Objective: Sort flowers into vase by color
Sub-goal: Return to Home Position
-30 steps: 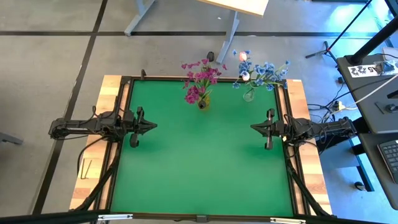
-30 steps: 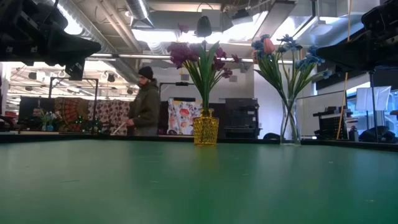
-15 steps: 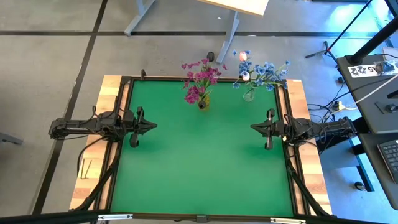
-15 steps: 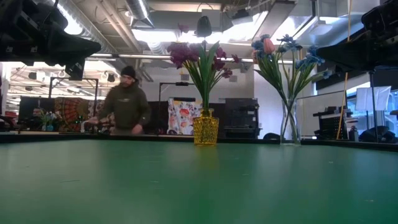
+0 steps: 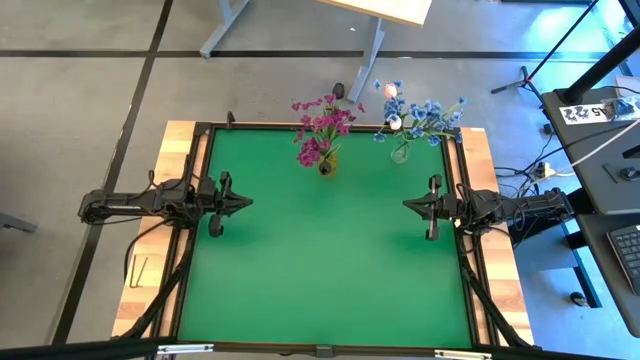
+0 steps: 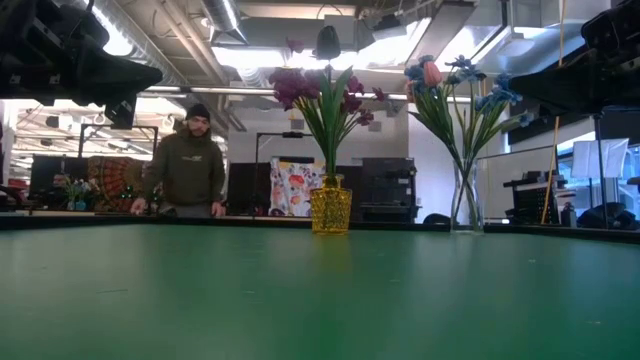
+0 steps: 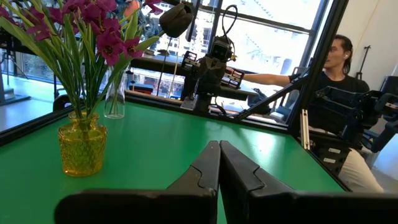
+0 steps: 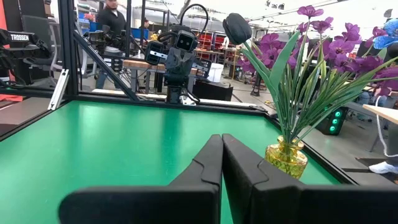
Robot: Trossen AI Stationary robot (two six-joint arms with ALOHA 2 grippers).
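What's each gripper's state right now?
Left dark two-finger gripper: closed, empty, left side of green table.
Right dark two-finger gripper: closed, empty, right side.

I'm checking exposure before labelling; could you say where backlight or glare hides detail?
Low view: bright ceiling lights behind the magenta flowers and blue flowers leave the left arm and right arm as black silhouettes. Left wrist view: bright windows wash out behind the right arm. High view: even light, no glare on the green table.

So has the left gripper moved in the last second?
No. In the high view the left gripper sits exactly where it did, same gap to the yellow vase.
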